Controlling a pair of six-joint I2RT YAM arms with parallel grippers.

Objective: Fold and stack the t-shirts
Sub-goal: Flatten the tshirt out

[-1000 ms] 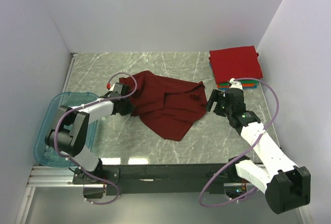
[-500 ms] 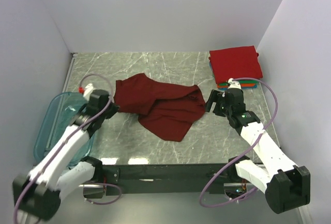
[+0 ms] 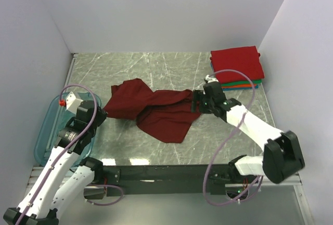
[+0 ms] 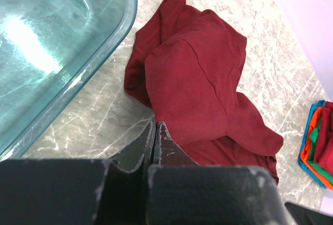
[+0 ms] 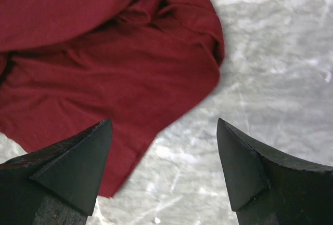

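Loosely crumpled — maroon t-shirt [image 3: 161, 116] on table [image 3: 156, 64]

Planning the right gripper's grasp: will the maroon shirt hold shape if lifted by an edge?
Probably floppy: the maroon shirt lies crumpled in soft folds. Looks thin, so likely light; the rest would hang. Pushed on the table, it may bunch rather than slide.

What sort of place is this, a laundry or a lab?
Probably a robot test cell: plain white walls box in the table, left arm and right arm are bolted at its near edge, and a maroon t-shirt lies out for folding.
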